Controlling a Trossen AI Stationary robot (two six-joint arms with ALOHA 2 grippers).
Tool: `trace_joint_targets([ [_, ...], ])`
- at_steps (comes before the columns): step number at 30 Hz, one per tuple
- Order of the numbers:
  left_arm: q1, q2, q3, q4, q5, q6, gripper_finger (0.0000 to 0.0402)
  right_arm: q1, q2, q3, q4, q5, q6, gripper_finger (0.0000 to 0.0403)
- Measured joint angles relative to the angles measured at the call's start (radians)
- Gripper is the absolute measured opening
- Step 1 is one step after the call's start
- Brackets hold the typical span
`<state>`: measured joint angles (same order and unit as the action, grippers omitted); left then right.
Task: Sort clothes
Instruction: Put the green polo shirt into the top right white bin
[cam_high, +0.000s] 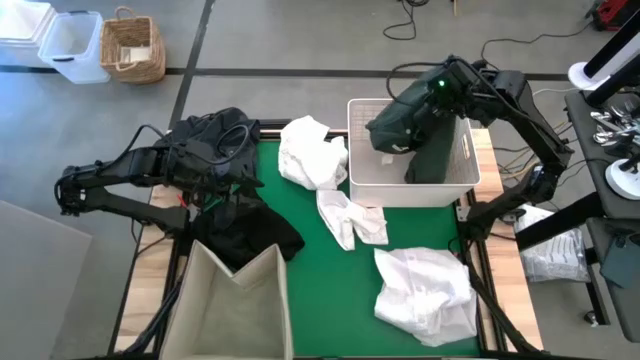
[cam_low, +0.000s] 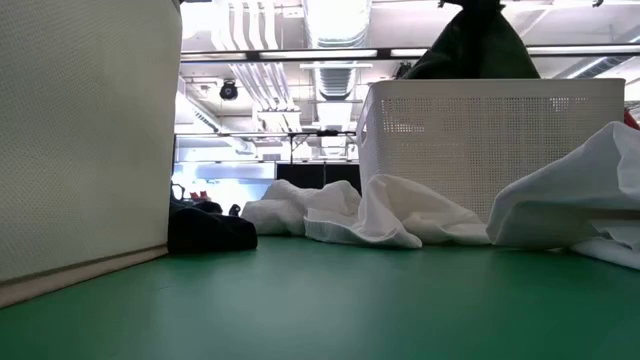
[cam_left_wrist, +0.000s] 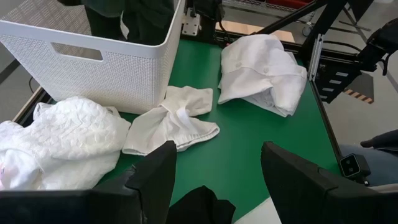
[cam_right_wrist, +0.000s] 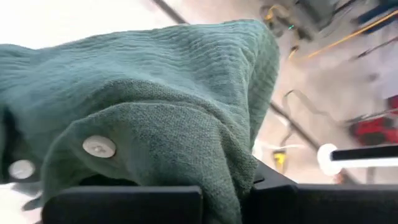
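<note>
Clothes lie around us on the green mat: white garments (cam_high: 425, 295) lower right, a black one (cam_high: 250, 232) by our open left gripper (cam_left_wrist: 214, 180), while our right gripper (cam_high: 442, 97) clamps a dark green garment (cam_high: 415, 125) above the white basket (cam_high: 412, 188).

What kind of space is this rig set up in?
Likely a robotics lab or workshop, not a home: exposed ceiling ducts and pipes, loose cables on a bare concrete floor, and a green-topped test table on a framed stand.
</note>
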<state>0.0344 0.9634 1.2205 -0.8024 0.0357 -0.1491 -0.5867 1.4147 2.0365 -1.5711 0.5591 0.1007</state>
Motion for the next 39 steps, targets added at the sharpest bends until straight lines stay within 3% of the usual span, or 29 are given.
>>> trace_joint_targets([
  [8, 0.000, 0.000, 0.000, 0.000, 0.000, 0.000, 0.0213, -0.075, 0.000, -0.061, 0.001, -0.105, 0.072, 0.0012],
  [25, 0.000, 0.000, 0.000, 0.000, 0.000, 0.000, 0.0213, -0.141, 0.000, -0.360, 0.005, -0.118, 0.102, 0.0012],
  [39, 0.000, 0.000, 0.000, 0.000, 0.000, 0.000, 0.0213, -0.147, 0.000, -0.454, 0.053, -0.118, 0.128, 0.0012],
])
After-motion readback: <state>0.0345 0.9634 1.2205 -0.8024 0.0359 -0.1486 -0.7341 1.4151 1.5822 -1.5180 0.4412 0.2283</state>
